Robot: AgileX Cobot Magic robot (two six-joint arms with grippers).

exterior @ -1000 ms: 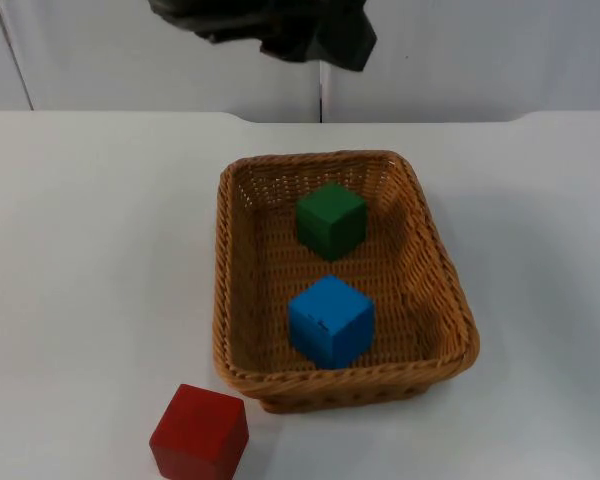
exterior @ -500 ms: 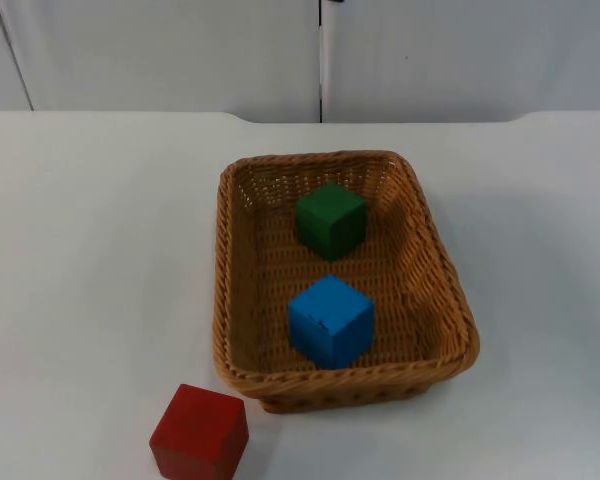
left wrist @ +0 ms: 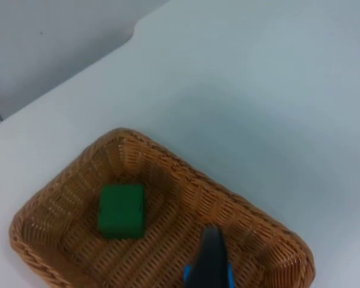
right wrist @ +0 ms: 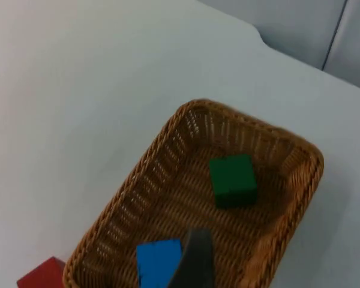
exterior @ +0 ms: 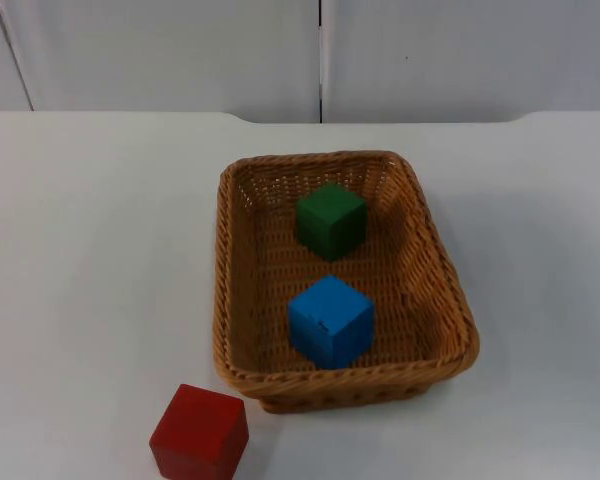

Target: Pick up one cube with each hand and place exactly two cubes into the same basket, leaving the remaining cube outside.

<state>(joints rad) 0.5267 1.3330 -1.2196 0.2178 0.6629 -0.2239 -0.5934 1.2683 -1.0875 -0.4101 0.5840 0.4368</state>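
**On the worktop: two cubes in the basket, one outside**

Near the middle of the white worktop [exterior: 100, 250] sits the wicker basket [exterior: 235, 280]. Inside it the green cube [exterior: 331, 220] lies toward the far end and the blue cube [exterior: 330, 321] toward the near end, apart from each other. The red cube [exterior: 199, 434] rests on the worktop just outside the basket's near left corner. Each wrist view looks down on the basket from above it, past one black fingertip, so the left hand and the right hand are raised over it; whether either is spread or pressed together cannot be told.
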